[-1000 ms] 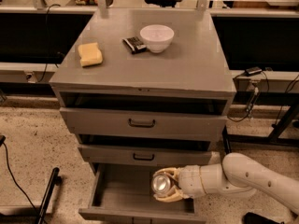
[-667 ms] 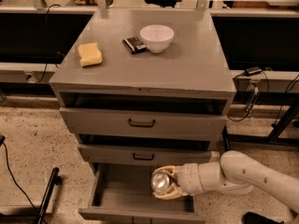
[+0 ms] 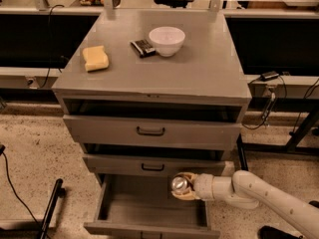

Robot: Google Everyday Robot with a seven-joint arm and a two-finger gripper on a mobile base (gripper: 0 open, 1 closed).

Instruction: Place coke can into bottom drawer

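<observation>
The grey cabinet has three drawers; the bottom drawer (image 3: 144, 210) is pulled open and shows a plain grey floor. My gripper (image 3: 181, 186) reaches in from the right on a white arm and hovers over the drawer's right part. It is shut on the coke can (image 3: 179, 184), which points its silver end at the camera; the can's body is mostly hidden by the tan fingers (image 3: 186, 195).
On the cabinet top (image 3: 199, 73) lie a yellow sponge (image 3: 95, 58), a dark small packet (image 3: 143, 47) and a white bowl (image 3: 166, 40). The two upper drawers (image 3: 149, 131) stand slightly open. A black pole (image 3: 50, 208) and cables lie on the floor at left.
The gripper with the can has shifted slightly right and down over the open bottom drawer. Nothing else has moved.
</observation>
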